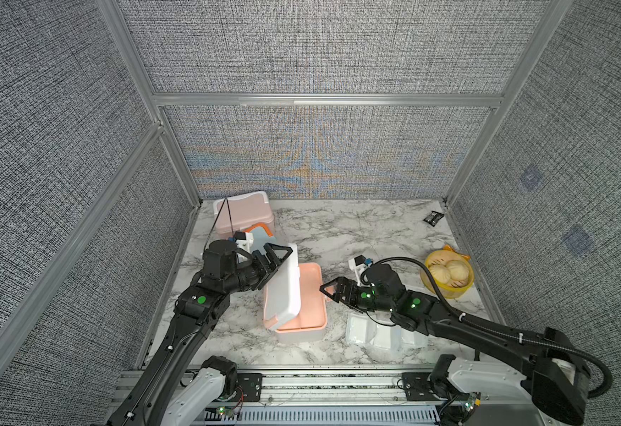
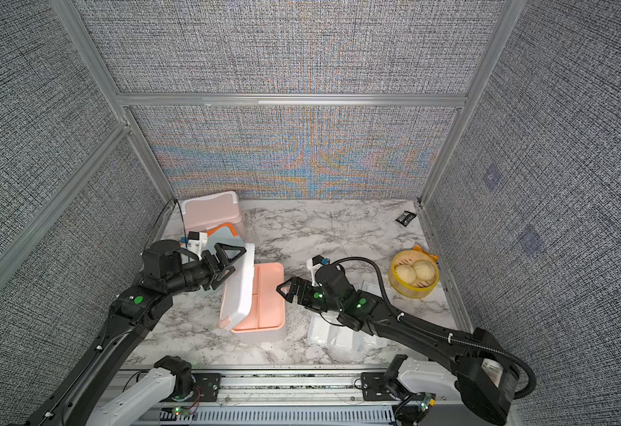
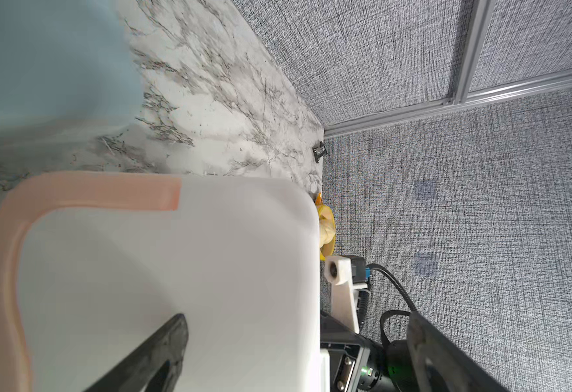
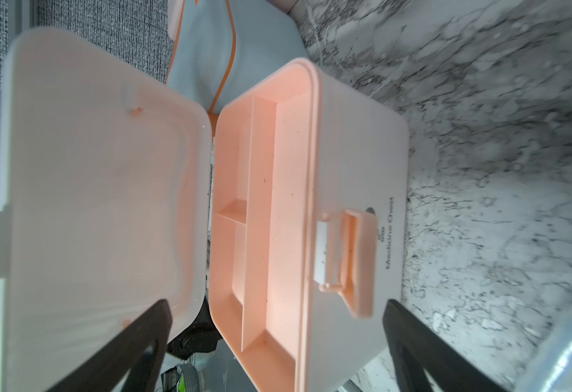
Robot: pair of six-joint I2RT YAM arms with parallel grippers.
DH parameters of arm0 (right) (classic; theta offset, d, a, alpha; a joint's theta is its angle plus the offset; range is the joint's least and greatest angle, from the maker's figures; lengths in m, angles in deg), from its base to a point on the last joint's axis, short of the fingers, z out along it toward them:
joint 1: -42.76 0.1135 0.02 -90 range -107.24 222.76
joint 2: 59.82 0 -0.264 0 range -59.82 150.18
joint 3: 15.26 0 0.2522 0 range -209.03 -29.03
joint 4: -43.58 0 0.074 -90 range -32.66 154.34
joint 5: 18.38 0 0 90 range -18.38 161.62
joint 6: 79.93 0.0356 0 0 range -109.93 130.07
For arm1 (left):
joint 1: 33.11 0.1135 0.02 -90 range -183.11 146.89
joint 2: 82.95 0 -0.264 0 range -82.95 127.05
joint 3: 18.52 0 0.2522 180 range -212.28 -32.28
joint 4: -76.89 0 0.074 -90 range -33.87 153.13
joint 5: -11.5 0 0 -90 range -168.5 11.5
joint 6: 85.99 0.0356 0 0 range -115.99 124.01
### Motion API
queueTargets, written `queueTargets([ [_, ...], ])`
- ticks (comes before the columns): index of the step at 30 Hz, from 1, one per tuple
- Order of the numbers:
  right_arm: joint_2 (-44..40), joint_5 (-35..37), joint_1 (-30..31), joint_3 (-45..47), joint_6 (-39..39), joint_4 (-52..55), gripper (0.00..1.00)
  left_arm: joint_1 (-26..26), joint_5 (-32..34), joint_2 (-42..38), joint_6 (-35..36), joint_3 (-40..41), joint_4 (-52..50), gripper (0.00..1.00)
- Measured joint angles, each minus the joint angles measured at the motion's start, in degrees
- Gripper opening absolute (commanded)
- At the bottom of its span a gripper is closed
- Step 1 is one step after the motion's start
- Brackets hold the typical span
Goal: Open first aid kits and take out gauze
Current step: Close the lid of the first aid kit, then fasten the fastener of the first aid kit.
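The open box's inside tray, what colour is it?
Peach tray, clearest in the right wrist view.

Marble table [image 1: 357, 228] with three kits [image 1: 301, 298], gauze packets [image 1: 379, 332], bun basket [image 1: 449, 274], black wrapper [image 1: 433, 217].

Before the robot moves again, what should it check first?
1. Lid of the white-and-peach kit up: ok, it stands open beside the left claw.
2. Left claw open: ok, jaws wide, one finger against the lid's outside.
3. Right claw free: ok, open and empty, at the kit's front.
4. Gauze in the kit's tray: not ok, its compartments look empty; under the tray, cannot tell.
5. Gauze packets out: ok, they lie on the table under the right arm.
6. Pink kit and blue kit opened: not ok, the pink one is shut; the blue one, cannot tell, partly hidden.
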Motion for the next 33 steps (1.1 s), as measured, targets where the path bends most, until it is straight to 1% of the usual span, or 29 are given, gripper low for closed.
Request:
queueTargets([
  [6,-8.0,5.6,-3.1,1.7,-2.3,7.6,0.99,-5.5,3.6,3.9,0.9,-0.6,1.4,0.99],
  [12,-12.4,6.9,-6.8,3.7,-5.1,11.3,0.99,-9.2,7.8,5.7,3.9,-2.5,0.0,1.0],
  [16,-12.5,5.0,-9.1,5.1,-8.0,10.8,0.98,-10.9,10.2,6.2,6.3,-3.2,-1.9,0.99],
  [20,-9.3,0.0,-11.2,5.7,-10.7,6.8,0.9,-12.2,11.8,6.3,9.1,-3.9,-4.7,1.0],
  [22,-6.6,-2.6,-11.5,5.2,-11.8,4.9,0.88,-12.2,13.0,5.2,10.6,-3.9,-6.8,1.0],
  [26,-0.1,-7.8,-11.9,0.9,-15.3,3.8,0.9,-12.2,16.8,1.0,14.6,-3.9,-11.3,1.0],
  [28,3.2,-9.9,-11.9,-1.7,-17.1,3.6,0.95,-12.2,18.8,-1.0,16.4,-3.9,-13.6,1.0],
  [29,4.8,-10.8,-11.9,-2.7,-18.0,3.5,0.99,-12.2,20.2,-2.0,17.4,-4.0,-15.1,1.0],
  [33,9.2,-14.0,-11.9,-5.2,-20.6,4.2,0.99,-11.9,23.1,-3.3,20.0,-4.3,-19.2,0.99],
])
